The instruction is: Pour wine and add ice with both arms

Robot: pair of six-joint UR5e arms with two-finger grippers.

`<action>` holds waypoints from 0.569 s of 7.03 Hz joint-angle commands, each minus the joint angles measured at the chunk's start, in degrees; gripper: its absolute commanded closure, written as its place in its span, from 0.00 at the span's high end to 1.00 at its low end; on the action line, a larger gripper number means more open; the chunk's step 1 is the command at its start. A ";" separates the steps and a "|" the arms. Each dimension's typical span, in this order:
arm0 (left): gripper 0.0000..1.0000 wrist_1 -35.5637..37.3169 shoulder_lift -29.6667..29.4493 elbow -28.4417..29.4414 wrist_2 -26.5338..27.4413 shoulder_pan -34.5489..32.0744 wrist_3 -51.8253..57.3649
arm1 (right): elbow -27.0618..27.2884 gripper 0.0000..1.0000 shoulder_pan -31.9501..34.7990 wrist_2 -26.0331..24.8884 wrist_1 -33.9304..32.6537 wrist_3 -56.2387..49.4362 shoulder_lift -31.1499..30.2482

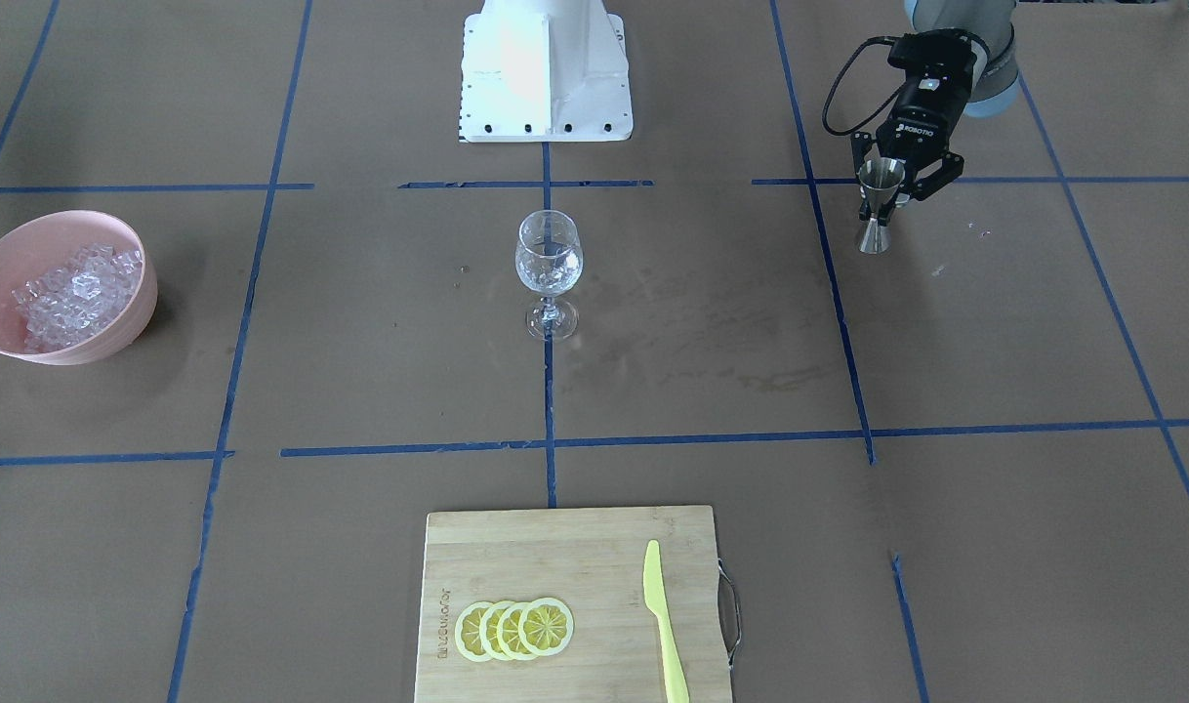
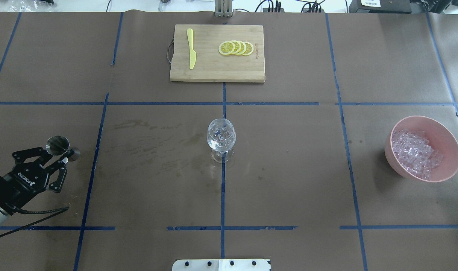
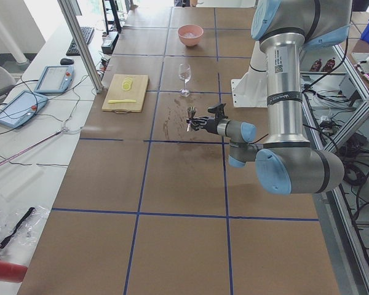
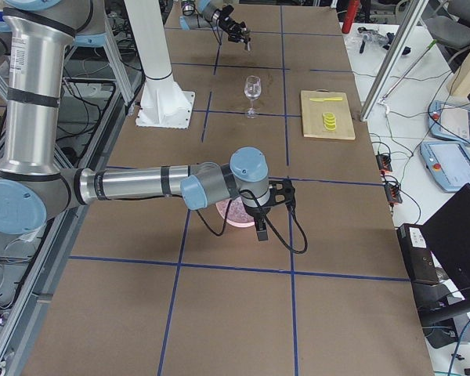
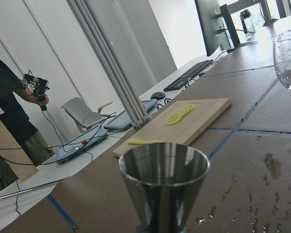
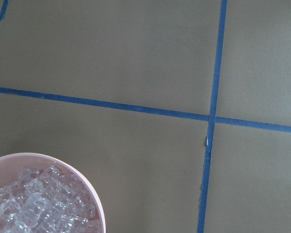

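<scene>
My left gripper (image 1: 885,198) is shut on a steel jigger (image 1: 880,207), held upright low over the table at my left side; they also show in the overhead view, gripper (image 2: 62,153) and jigger (image 2: 59,146). In the left wrist view the jigger's cup (image 5: 164,179) fills the foreground. A wine glass (image 2: 221,137) with some clear contents stands at the table's middle. The ice (image 2: 415,152) fills a pink bowl (image 2: 449,135) at my right. My right gripper (image 4: 261,229) hangs over that bowl; it is open. The right wrist view shows ice (image 6: 34,206).
A wooden cutting board (image 2: 214,71) lies at the far edge with lemon slices (image 2: 236,47) and a yellow knife (image 2: 191,52). Damp stains (image 2: 157,139) mark the paper left of the glass. The white robot base (image 1: 546,68) stands behind the glass.
</scene>
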 commanded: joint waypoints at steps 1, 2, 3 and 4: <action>0.00 0.72 0.69 2.31 -1.14 -0.02 -17.32 | 0.08 1.00 0.05 0.00 0.00 0.00 0.00; 0.00 0.98 0.61 3.10 -2.36 -0.10 -26.55 | 0.08 1.00 -0.04 0.00 0.00 0.00 0.00; 0.00 1.07 0.34 3.46 -2.64 -0.02 -32.12 | 0.16 1.00 0.05 0.00 0.00 0.00 0.00; 0.00 1.07 -0.53 5.90 -1.77 -0.02 -33.22 | 0.16 1.00 0.05 0.00 0.00 0.00 0.00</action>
